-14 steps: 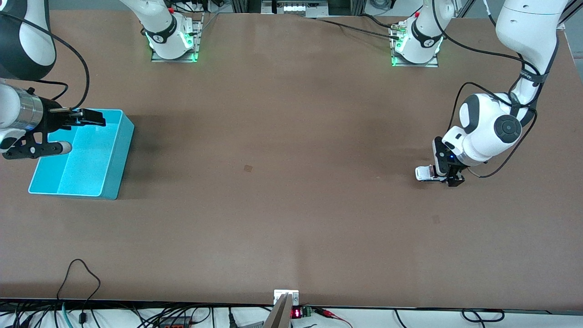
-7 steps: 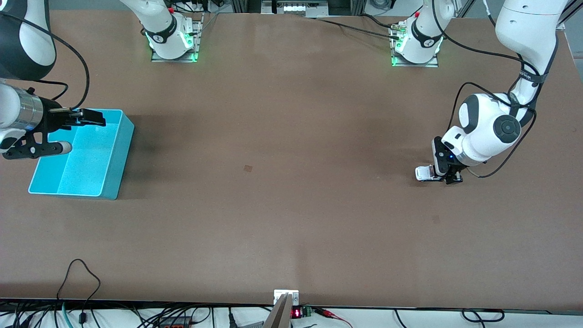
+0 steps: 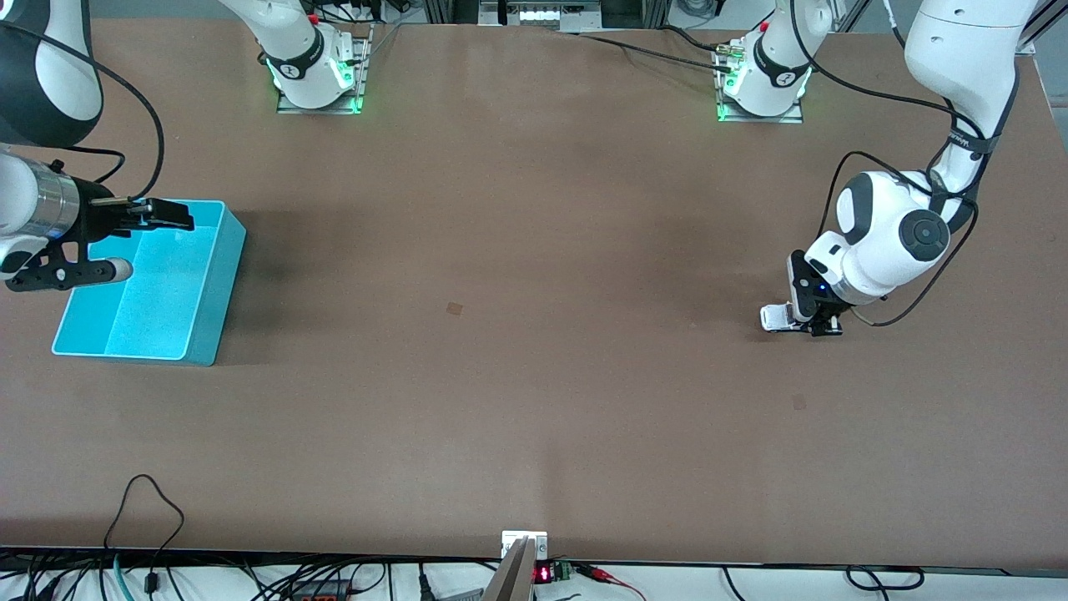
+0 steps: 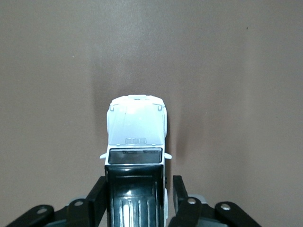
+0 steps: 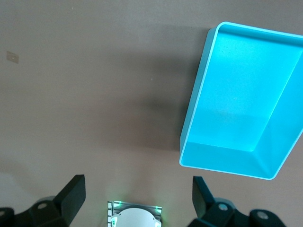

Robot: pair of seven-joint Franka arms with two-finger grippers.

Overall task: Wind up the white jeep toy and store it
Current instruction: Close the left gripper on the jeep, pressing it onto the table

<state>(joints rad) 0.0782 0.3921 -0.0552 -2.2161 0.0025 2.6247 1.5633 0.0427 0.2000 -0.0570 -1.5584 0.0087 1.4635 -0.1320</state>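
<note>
Front view: the left pincer (image 3: 813, 321) straddles the white jeep toy (image 3: 778, 317) on the table (image 3: 534, 376) toward the left arm's end. The right pincer (image 3: 125, 238) waits wide open over the turquoise bin (image 3: 213, 288).

Left wrist view: the fingers (image 4: 97, 198) flank the toy's black roof, one touching, one with a sliver of gap. The grasp looks unfinished; next comes squeezing firmly, then pulling back to wind.

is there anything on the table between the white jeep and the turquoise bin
Nothing visible. The white jeep toy sits between the left gripper's fingers at the left arm's end; only bare table separates it from the turquoise bin.
</note>
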